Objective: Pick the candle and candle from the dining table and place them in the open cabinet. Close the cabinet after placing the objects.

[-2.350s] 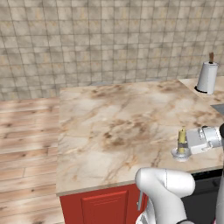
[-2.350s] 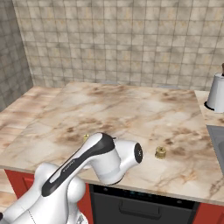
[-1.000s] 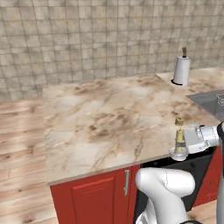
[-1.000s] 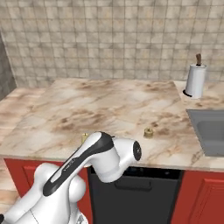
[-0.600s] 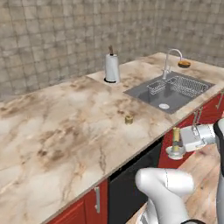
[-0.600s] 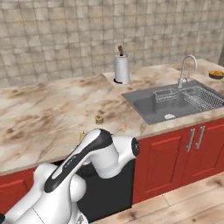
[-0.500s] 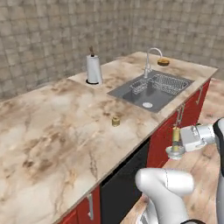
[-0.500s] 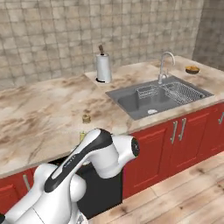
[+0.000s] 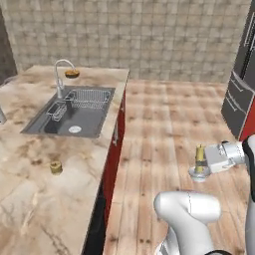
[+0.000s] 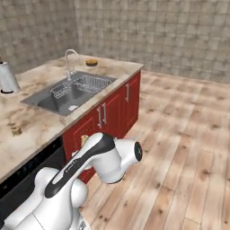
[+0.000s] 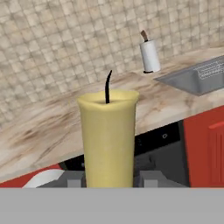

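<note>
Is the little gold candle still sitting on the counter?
Yes, the little gold candle sits alone on the marbled counter, while the jaws hold the tall stick candle out over the wooden floor.

Candles, two: one slim olive-gold stick candle point(image 9: 199, 157) on a clear round dish point(image 9: 199, 173); one squat brass-gold candle point(image 9: 56, 167). Paper-towel roll point(image 11: 149, 55), one. Sink point(image 9: 69, 111), one, with one tap point(image 9: 61, 74) and two wire baskets point(image 9: 89, 97)
</note>
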